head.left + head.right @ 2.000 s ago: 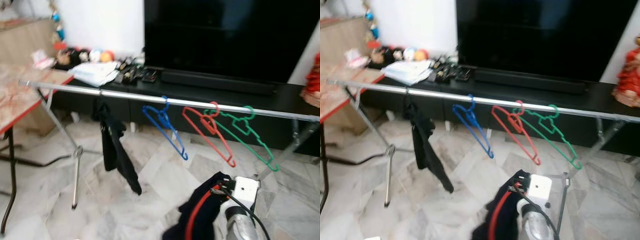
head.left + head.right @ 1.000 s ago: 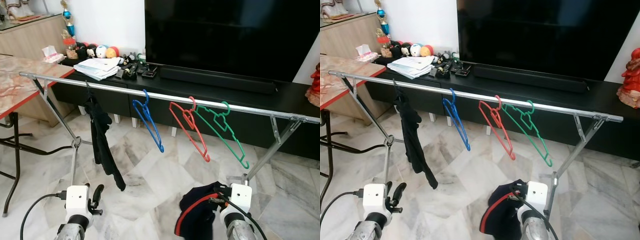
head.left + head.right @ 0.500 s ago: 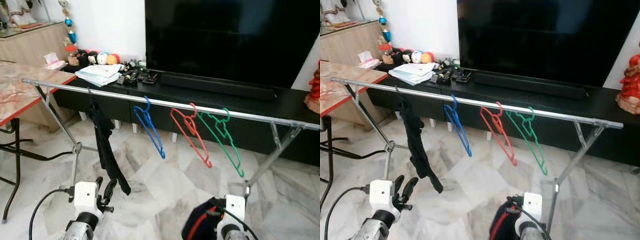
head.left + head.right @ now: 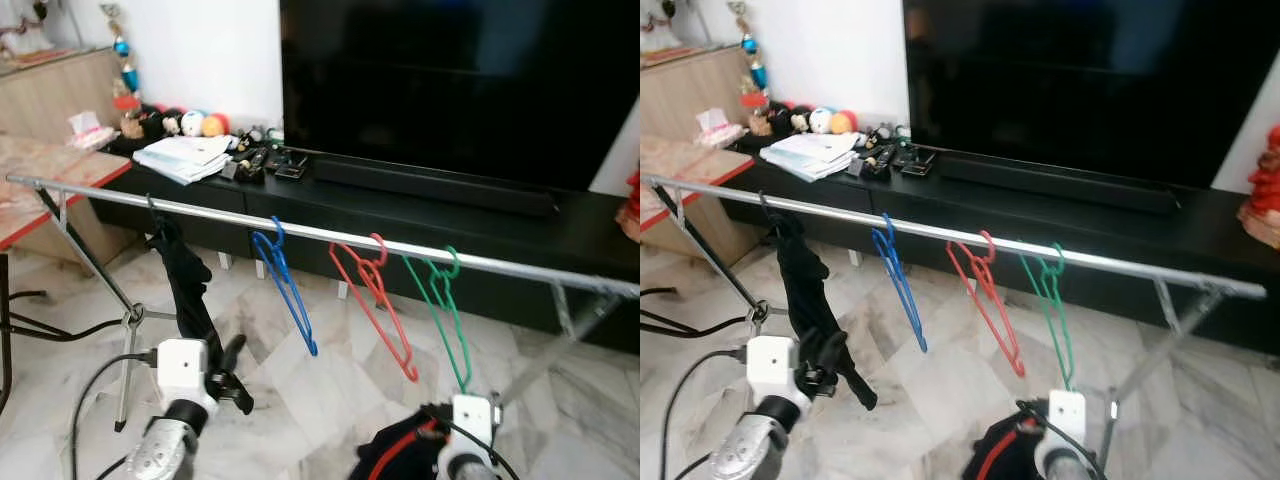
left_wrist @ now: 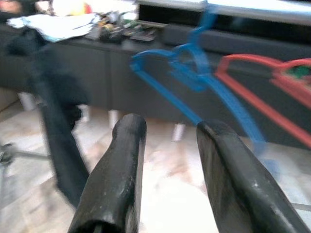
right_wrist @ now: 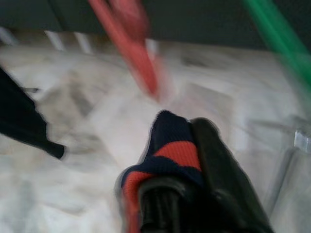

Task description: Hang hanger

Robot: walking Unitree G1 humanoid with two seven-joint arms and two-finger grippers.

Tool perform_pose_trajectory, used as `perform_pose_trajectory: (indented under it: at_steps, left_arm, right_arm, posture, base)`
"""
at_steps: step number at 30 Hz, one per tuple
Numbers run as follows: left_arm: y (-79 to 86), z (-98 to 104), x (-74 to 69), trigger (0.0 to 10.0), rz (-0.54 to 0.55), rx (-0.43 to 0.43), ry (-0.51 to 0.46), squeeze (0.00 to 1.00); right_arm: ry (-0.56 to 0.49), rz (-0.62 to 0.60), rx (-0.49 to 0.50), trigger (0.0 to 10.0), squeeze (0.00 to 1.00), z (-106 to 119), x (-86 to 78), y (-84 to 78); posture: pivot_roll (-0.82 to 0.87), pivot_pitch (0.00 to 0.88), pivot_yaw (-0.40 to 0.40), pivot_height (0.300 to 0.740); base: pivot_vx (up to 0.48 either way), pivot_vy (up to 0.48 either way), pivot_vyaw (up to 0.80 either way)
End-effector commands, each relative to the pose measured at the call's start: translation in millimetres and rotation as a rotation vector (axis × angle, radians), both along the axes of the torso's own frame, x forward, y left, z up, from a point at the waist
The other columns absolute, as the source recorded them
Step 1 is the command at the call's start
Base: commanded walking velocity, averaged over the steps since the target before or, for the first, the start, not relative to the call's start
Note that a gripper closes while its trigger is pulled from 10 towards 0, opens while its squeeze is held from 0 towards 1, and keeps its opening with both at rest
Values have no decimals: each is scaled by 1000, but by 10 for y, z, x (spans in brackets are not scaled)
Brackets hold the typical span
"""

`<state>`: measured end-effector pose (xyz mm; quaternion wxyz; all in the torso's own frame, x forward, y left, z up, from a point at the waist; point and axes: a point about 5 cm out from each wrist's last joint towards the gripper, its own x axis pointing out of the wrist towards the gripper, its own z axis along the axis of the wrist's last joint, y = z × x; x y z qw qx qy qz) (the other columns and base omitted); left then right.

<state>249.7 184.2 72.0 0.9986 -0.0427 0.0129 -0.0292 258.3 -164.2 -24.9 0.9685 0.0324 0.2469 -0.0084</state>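
Living room, marble floor (image 4: pixel 330 400). Left gripper (image 5: pixel 170 160) raised since a moment ago, fingers apart, blue hanger (image 5: pixel 194 82) ahead. Right gripper (image 6: pixel 184 194) clamped on dark garment (image 6: pixel 167 145).

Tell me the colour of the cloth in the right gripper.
Dark navy with a red stripe, clearest in the right wrist view.

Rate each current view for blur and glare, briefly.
Left eye view: mostly sharp, rail and blue hanger clear. Right eye view: similar, slightly soft. Left wrist view: left end effector fairly crisp, hangers behind smeared, bright glare at the rail. Right wrist view: heavy motion blur; red hanger streaked, garment fairly sharp.
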Motion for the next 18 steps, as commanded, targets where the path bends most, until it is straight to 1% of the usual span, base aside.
perform_pose_trajectory:
  at_steps: [1,4,6,9,12,14,18]
  left_arm:
    - [-34,66,43,10000,-7,-9,-15,0]
    - [-42,88,53,10000,-12,-13,-17,0]
    - [-72,92,59,10000,-44,-22,-4,0]
    - [-106,62,57,10000,-83,-27,45,0]
    - [-113,73,70,10000,-87,-56,59,0]
    - [-112,128,109,10000,-78,-83,56,0]
    - [-127,183,162,10000,-81,-93,68,0]
  right_arm:
    - [-7,7,-5,10000,0,-3,-8,-16]
    - [-4,11,-5,10000,0,-12,-12,-11]
    - [-1,13,-5,10000,0,-21,-15,-12]
    - [3,16,-5,10000,0,-29,-19,-11]
    - [8,21,-6,10000,0,-39,-24,-7]
    - [13,27,-8,10000,0,-49,-29,0]
    - [16,29,-8,10000,0,-56,-32,3]
  posture:
    - [98,45,15,740]
    - [98,49,14,740]
    - [101,52,13,740]
    - [103,55,13,740]
    - [104,58,12,740]
    - [105,62,11,740]
    - [108,62,10,740]
  base:
    - [480,0,0]
    - [480,0,0]
    - [347,0,0]
    - [0,0,0]
    - [0,0,0]
    - [0,0,0]
    - [0,0,0]
